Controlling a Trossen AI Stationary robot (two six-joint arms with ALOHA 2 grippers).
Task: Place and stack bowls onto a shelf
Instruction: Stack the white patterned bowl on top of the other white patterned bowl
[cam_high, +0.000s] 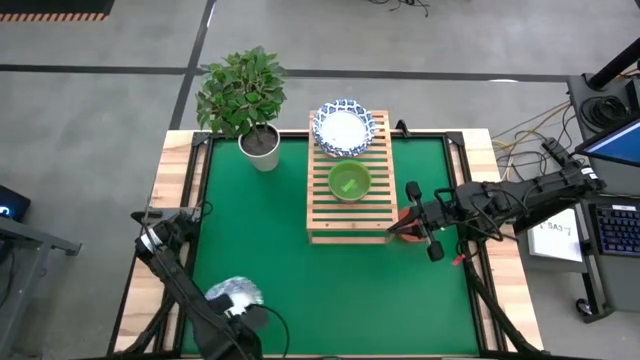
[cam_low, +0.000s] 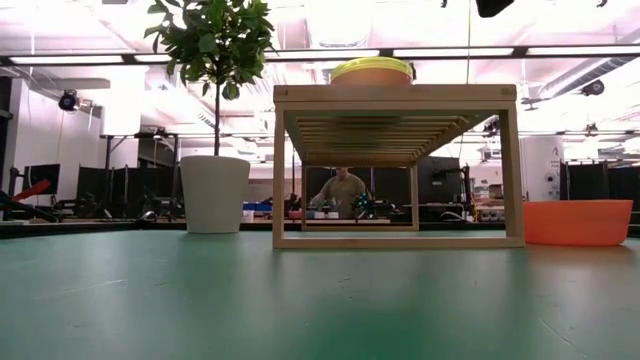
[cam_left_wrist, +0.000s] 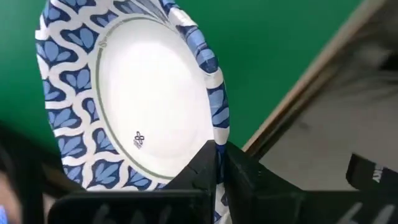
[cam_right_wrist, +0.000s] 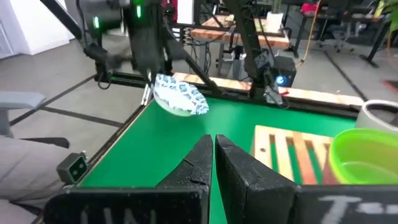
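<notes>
The left gripper (cam_left_wrist: 217, 163), at the near left corner of the green table mat (cam_high: 260, 260), has its two dark fingers (cam_left_wrist: 200, 167) pressed together on the rim of a wide white bowl with a blue patterned rim (cam_left_wrist: 134, 93). The bowl juts out beyond the fingertips, tilted, with its white inside turned toward the wrist camera and the green mat behind it. In the right wrist view the same bowl (cam_right_wrist: 180, 94) hangs clear of the mat below the left arm.

The right gripper (cam_high: 403, 227) hovers at the near right corner of the light wooden slatted shelf (cam_high: 348, 195). Its dark fingers (cam_right_wrist: 200, 163) are closed with only a thin slit between them, and nothing is held there. An orange-red plastic bowl (cam_low: 578, 221) sits on the mat just beside the shelf's right leg, under or right next to those fingers; whether they touch it cannot be told.

On the shelf top, ahead of the right fingertips, a green plastic bowl (cam_high: 349, 181) rests near the middle. Beyond it, at the far end, stands a stack of white bowls with blue patterned rims (cam_high: 343, 127). A leafy plant in a white pot (cam_high: 260, 150) stands on the mat left of the shelf's far end. A person (cam_low: 343, 192) shows in the room behind, seen through the shelf's legs.
</notes>
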